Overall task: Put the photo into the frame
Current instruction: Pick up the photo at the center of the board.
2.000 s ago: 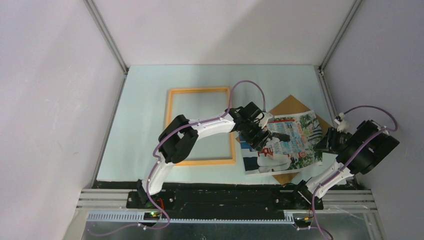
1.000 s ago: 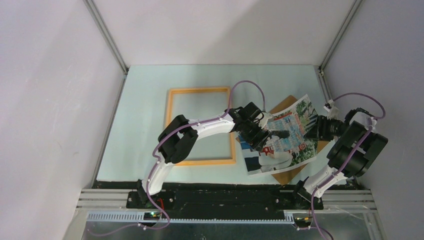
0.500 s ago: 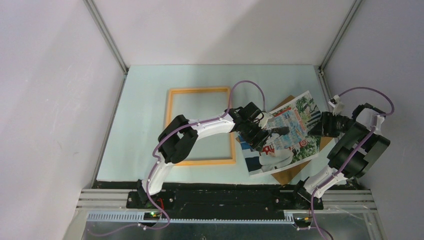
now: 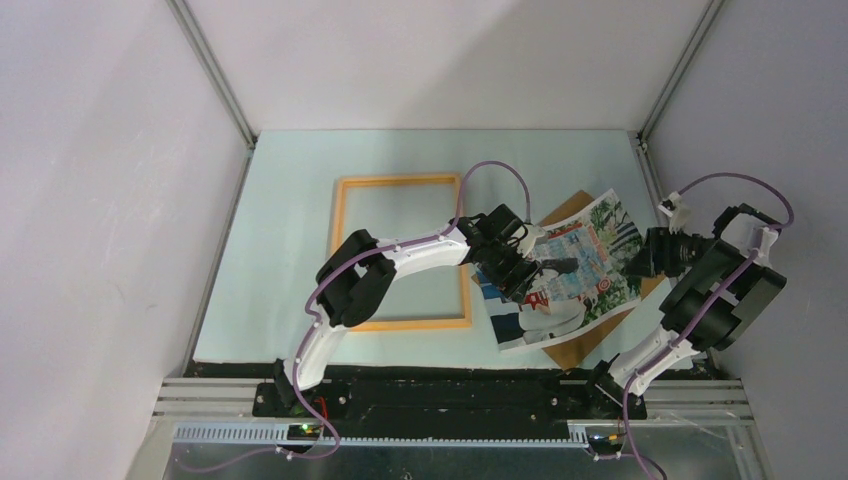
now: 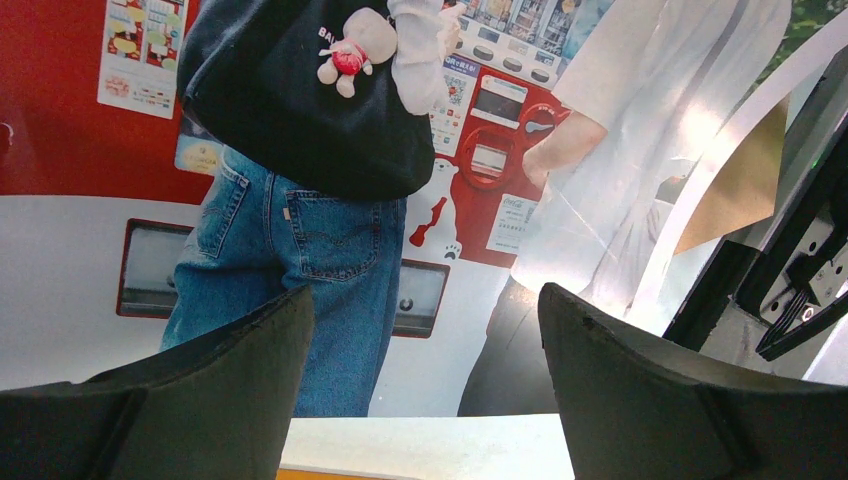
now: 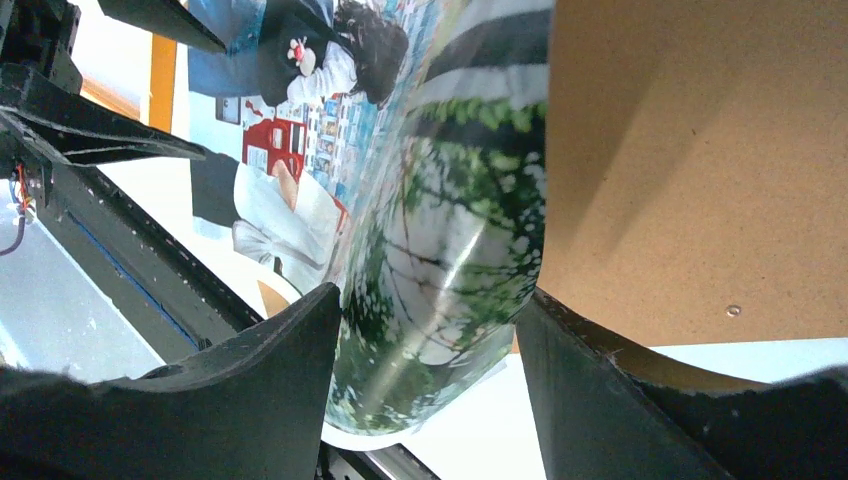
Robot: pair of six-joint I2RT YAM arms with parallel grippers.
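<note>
The photo (image 4: 565, 280) lies right of the frame (image 4: 340, 250), partly over a brown backing board (image 4: 572, 208). Its right edge is lifted and bowed. My left gripper (image 4: 535, 272) is open, fingers down on the photo's left half; in the left wrist view (image 5: 420, 300) the jeans and the red vending machine of the photo (image 5: 330, 180) show between the jaws. My right gripper (image 4: 640, 262) is part open at the photo's right edge; in the right wrist view (image 6: 430, 300) the curled green part of the photo (image 6: 450, 230) sits loosely between both fingers.
The backing board (image 6: 680, 150) lies flat under the lifted photo, reaching toward the right wall (image 4: 760, 150). The frame's right rail (image 4: 466, 290) runs close to the photo's left edge. The black base rail (image 4: 450, 395) runs along the near edge.
My right gripper moved in from the right, took the photo's right edge and lifted it into a bow. The left arm has not moved.
</note>
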